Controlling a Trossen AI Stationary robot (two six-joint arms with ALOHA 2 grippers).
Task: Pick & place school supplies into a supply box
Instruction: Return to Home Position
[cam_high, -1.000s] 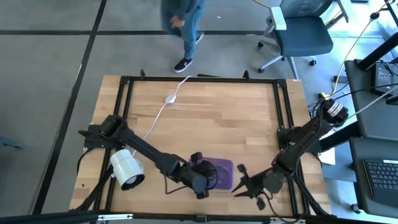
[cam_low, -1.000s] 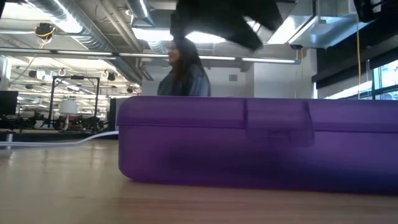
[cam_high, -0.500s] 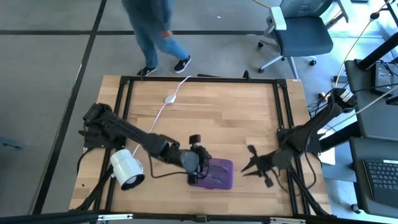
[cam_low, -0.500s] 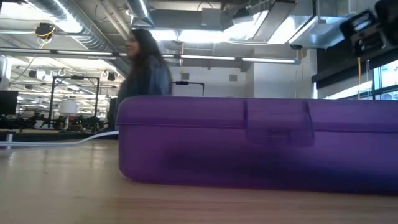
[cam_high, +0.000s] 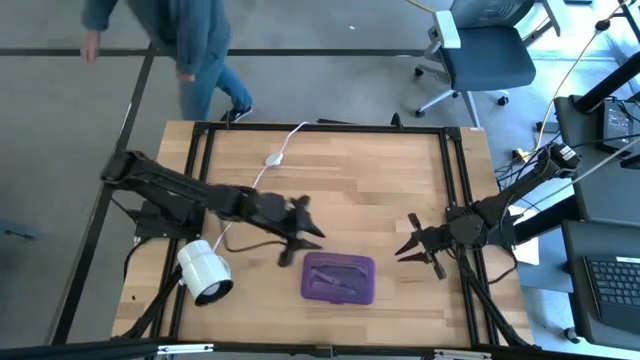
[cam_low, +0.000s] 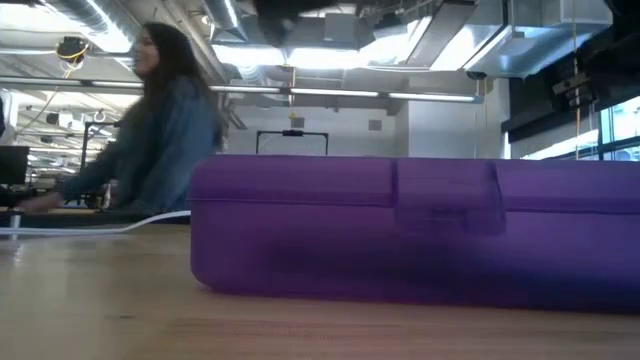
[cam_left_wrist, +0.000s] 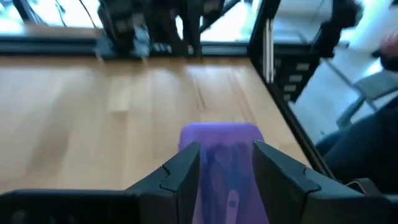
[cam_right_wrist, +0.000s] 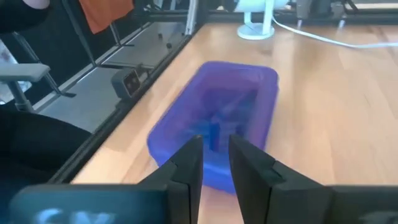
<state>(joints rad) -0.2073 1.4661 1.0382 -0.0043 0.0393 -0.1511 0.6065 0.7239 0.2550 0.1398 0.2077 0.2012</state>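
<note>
Supply box (cam_high: 338, 278), count 1, lid shut, lies flat near the table (cam_high: 380, 170) edge at 6 o'clock; bare wood on every side, widest toward 12. Pens inside show only as dark streaks through the lid, count not readable. Left gripper (cam_high: 300, 232) at 11 o'clock of the box, fingers part open, empty, clear of it. Right gripper (cam_high: 407, 238) at 2 o'clock, fingers parted, empty, apart from the box. White lamp (cam_high: 203, 272), count 1, at 9 o'clock; white cable (cam_high: 272, 158), count 1, toward 12
</note>
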